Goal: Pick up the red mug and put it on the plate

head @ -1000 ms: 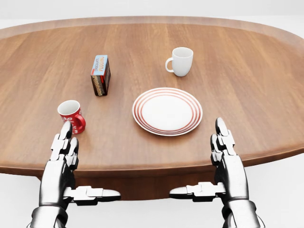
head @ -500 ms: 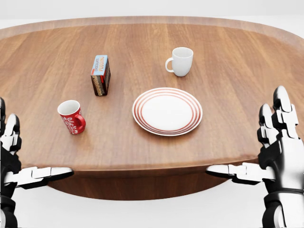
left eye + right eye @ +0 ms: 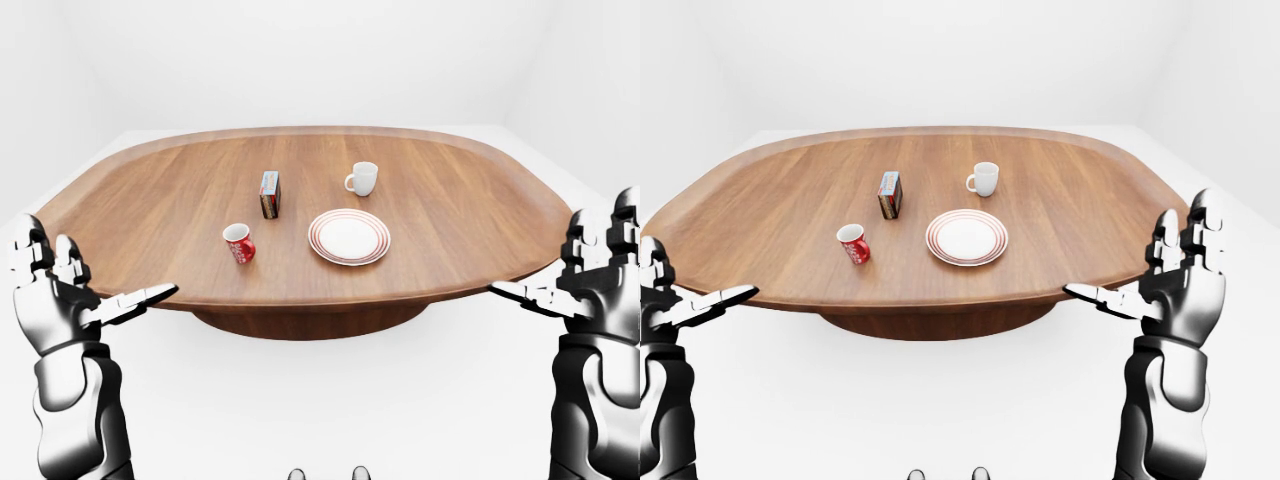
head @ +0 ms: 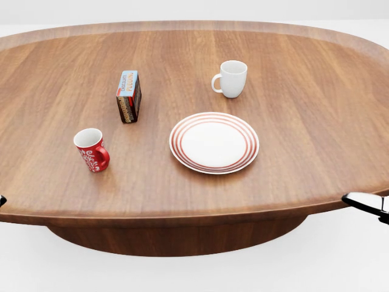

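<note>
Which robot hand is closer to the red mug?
Left. The left hand hangs open off the table's edge, down and left of the red mug in the left-eye view. The right hand is off the far right edge, past the plate.

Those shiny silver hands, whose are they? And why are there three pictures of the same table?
They belong to a robot shaped like a person, drawn inside a computer simulation. All three pictures come from cameras on its head: one looks down closely at the table, and two are its eyes, seeing wider. The left hand and right hand are spread wide beside the table, open and holding nothing. On the wooden table stand a red mug, a striped plate, a white mug and a small box. The robot's job is to put the red mug on the plate; it has not touched it yet.
</note>
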Motion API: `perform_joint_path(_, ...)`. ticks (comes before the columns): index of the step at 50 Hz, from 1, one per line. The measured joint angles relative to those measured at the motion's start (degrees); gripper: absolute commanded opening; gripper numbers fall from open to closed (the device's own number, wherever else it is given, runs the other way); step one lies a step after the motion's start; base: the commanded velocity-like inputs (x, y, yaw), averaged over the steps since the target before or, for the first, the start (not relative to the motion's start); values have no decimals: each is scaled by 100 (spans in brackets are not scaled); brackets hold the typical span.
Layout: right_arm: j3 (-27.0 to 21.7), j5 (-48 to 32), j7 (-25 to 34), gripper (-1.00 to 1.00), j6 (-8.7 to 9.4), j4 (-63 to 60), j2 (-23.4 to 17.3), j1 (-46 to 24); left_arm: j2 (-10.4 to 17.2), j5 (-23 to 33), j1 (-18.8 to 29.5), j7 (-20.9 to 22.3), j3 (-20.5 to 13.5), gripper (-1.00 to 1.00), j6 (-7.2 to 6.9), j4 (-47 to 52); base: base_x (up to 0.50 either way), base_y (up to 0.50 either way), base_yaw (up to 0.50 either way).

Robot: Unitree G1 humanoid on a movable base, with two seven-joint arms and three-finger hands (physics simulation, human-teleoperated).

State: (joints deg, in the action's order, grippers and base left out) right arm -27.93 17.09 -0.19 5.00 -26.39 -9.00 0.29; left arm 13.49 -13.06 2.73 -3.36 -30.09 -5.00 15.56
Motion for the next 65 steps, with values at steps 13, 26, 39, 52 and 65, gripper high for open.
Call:
perform_joint_path(13,-81,69,33,100,0,-23,-33,5,41,-1,-8,-87,-79,100,0,17,15,0,0)
perform_joint_path(26,-77,113,72,100,0,-84,-25,13,28,24,-3,-100,-70,100,0,64,22,0,0)
perform_joint_path(39,-73,139,110,100,0,-103,-26,12,28,31,8,-109,-64,100,0,55,26,0,0)
perform_joint_path(52,-73,149,134,100,0,-126,-23,11,21,38,15,-122,-42,100,0,74,28,0,0)
perform_joint_path(65,-66,143,149,100,0,-100,-21,8,17,33,18,-132,-41,100,0,69,28,0,0)
